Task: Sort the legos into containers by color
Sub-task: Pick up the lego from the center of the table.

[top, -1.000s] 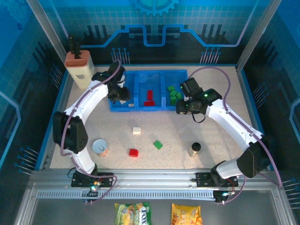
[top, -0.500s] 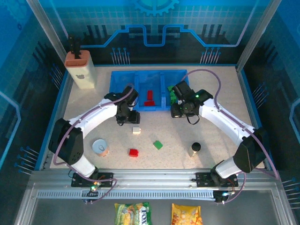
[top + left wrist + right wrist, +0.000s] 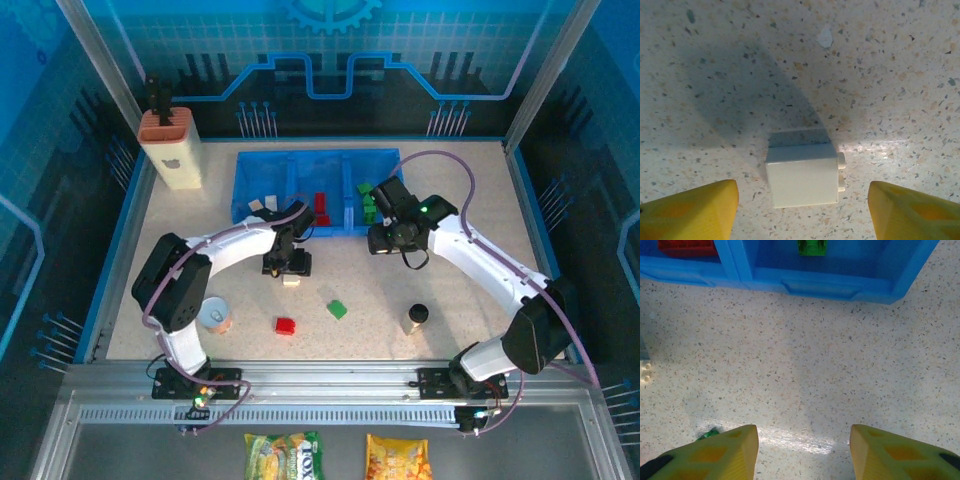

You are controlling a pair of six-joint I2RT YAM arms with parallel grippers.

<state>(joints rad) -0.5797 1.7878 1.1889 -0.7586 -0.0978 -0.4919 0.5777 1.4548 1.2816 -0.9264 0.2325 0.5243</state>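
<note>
A white lego [image 3: 802, 175] lies on its side on the speckled table, studs pointing right. My left gripper [image 3: 802, 210] is open and straddles it, with a gap between the brick and each yellow finger. From above, the left gripper [image 3: 288, 263] hovers over that white lego [image 3: 291, 281]. A red lego [image 3: 286, 325] and a green lego [image 3: 337, 309] lie loose nearer the front. The blue tray [image 3: 262, 168] holds white legos [image 3: 262, 207] on the left, red legos [image 3: 320, 205] in the middle and green legos [image 3: 368, 203] on the right. My right gripper [image 3: 804, 450] is open and empty over bare table in front of the tray wall [image 3: 820, 287].
A round tin can [image 3: 213, 314] stands at the front left and a small dark-capped bottle [image 3: 416, 317] at the front right. A beige block with an orange top [image 3: 170, 145] stands at the back left. Blue walls border the table.
My left gripper has come from the tray's left compartment down to the white lego on the table, its jaws widening. The right gripper has barely moved and is still just in front of the tray's right compartment.
</note>
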